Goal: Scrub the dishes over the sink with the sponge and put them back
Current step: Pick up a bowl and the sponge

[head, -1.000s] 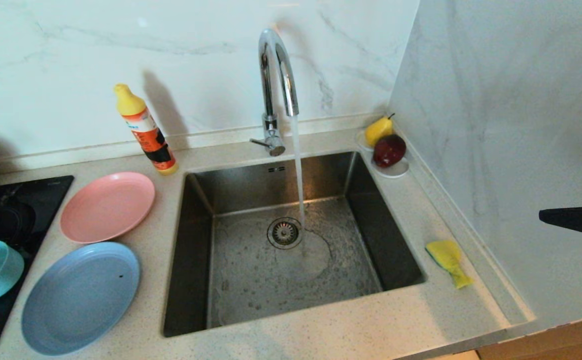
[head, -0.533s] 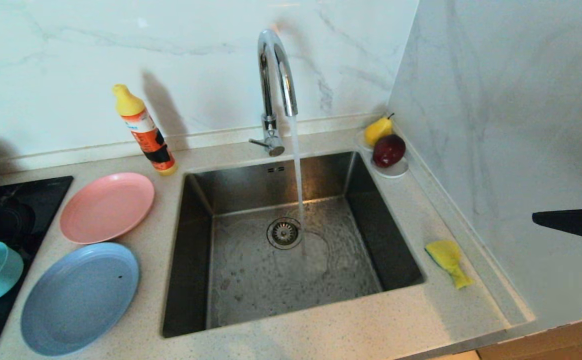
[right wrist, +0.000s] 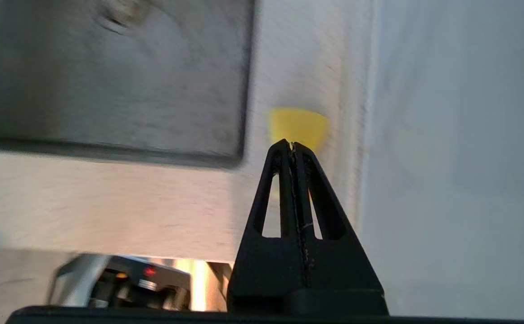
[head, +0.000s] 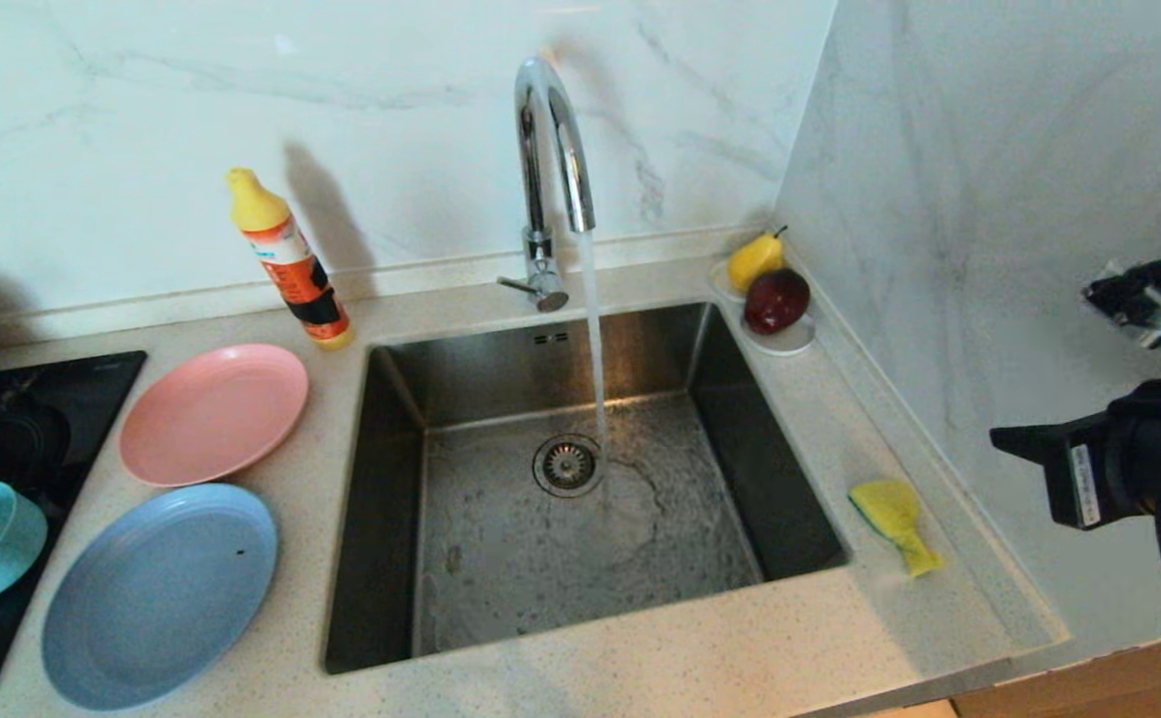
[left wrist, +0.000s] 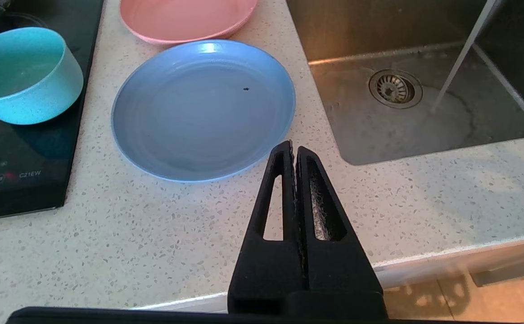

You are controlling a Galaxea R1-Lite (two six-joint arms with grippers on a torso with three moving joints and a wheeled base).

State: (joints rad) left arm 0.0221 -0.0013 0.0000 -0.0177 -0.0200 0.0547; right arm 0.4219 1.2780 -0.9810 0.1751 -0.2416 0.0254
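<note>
Right wrist view shows the right end effector [right wrist: 292, 145] clenched and empty, above the sponge [right wrist: 299, 127], which lies on the table [head: 640, 678] beside the sink [head: 386, 499]. Staying clenched, it would only push the sponge away. The left end effector [left wrist: 293, 146] is clenched too, near the blue plate [left wrist: 203, 110].

Bottle [head: 291, 261], orange with yellow cap: upright, well apart from both jaws.
Pear [head: 755, 259] and apple [head: 776, 299], on saucer [head: 792, 343]: well apart from the right jaws.
Hob [left wrist: 28, 189], black: near the left jaws.
</note>
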